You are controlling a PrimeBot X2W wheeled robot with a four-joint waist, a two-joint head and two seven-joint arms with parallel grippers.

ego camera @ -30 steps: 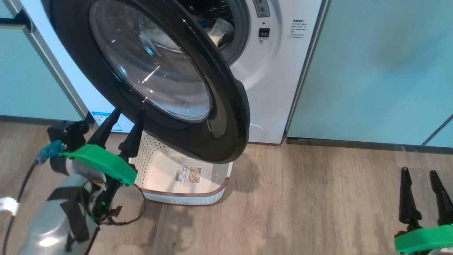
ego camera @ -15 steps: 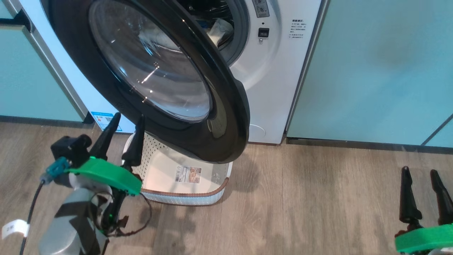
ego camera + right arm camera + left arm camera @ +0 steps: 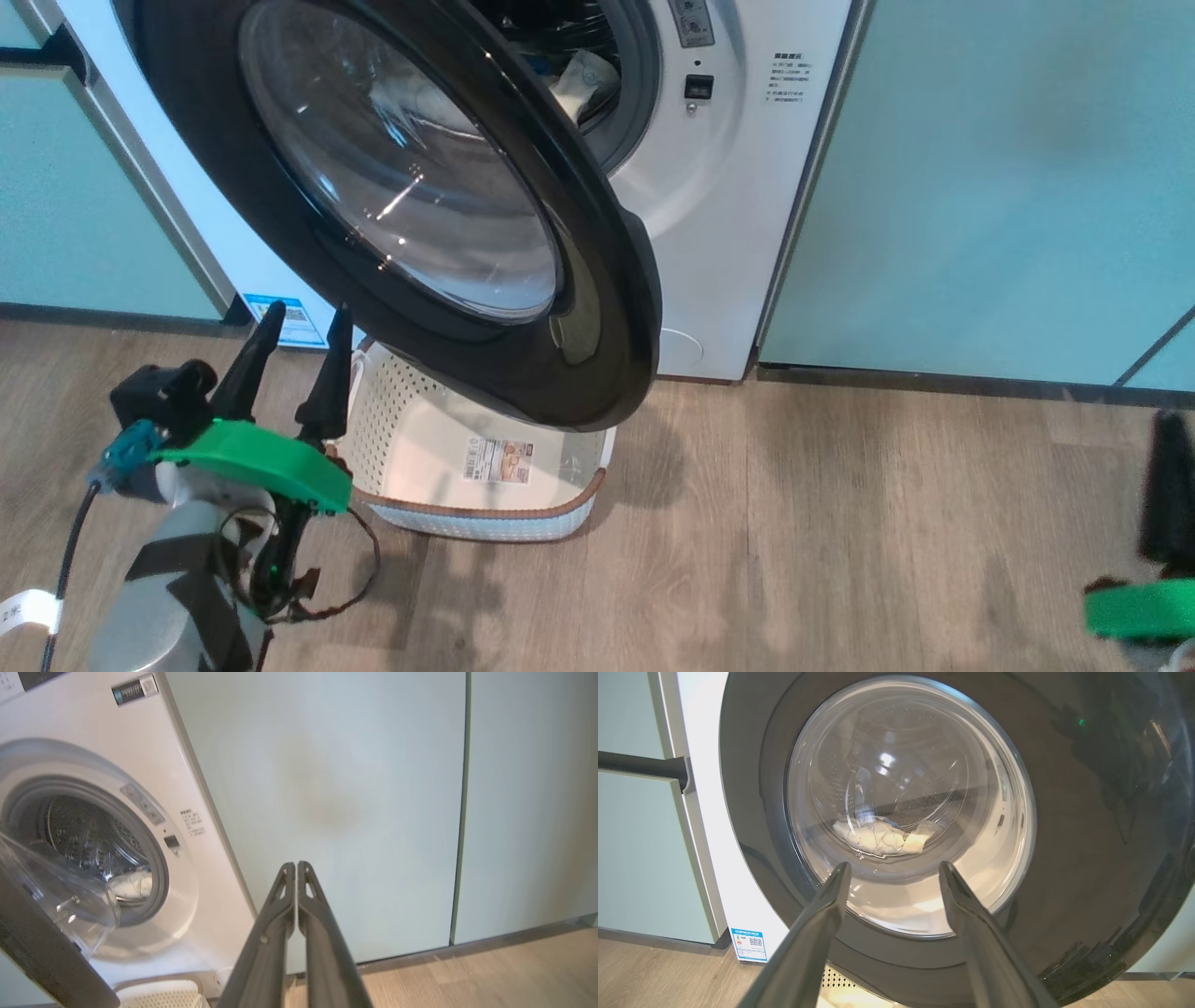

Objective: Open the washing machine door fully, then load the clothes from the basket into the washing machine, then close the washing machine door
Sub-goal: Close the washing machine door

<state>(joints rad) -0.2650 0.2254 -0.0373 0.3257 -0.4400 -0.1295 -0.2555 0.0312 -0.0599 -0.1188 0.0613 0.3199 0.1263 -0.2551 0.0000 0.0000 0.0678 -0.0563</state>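
Two changes: right gripper closes empty; left gripper, jaws apart, backs off washing machine door; we prob. push it to next.

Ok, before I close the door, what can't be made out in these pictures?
Back of the basket: head view, hidden behind the door; leftovers there unknown.
Right hand: head view, blurred and cut off by the right edge.
Clothes in the drum: left wrist view, glare on the glass; number of pieces unclear.
Print on the washing machine: head view, too small to read.
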